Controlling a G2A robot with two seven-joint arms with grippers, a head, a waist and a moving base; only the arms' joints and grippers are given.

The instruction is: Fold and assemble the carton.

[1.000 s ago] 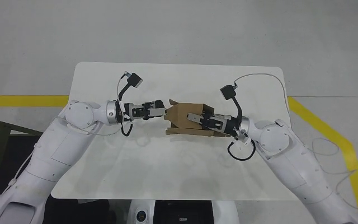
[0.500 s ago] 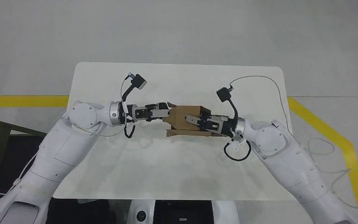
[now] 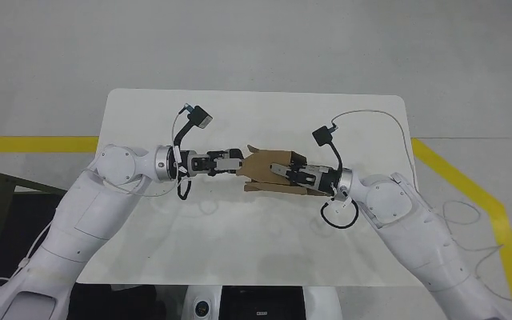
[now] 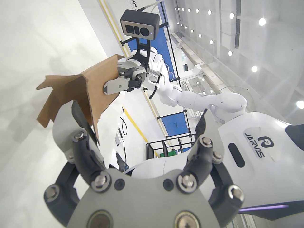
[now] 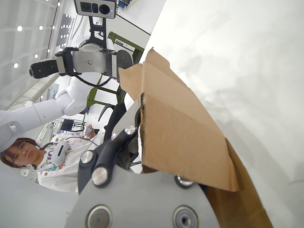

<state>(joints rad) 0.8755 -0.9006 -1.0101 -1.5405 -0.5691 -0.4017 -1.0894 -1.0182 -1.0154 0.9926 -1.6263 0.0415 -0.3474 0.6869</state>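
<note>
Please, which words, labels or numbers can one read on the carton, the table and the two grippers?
carton: none; every face that shows is plain brown board.
table: none; its top is bare white.
left gripper: none.
right gripper: none.

The brown cardboard carton (image 3: 268, 168) is over the middle of my white counter (image 3: 240, 240), between my two arms. My left fingers (image 3: 230, 162) are at its left end. My right fingers (image 3: 280, 169) are at its right side, one lying across a panel.
</note>
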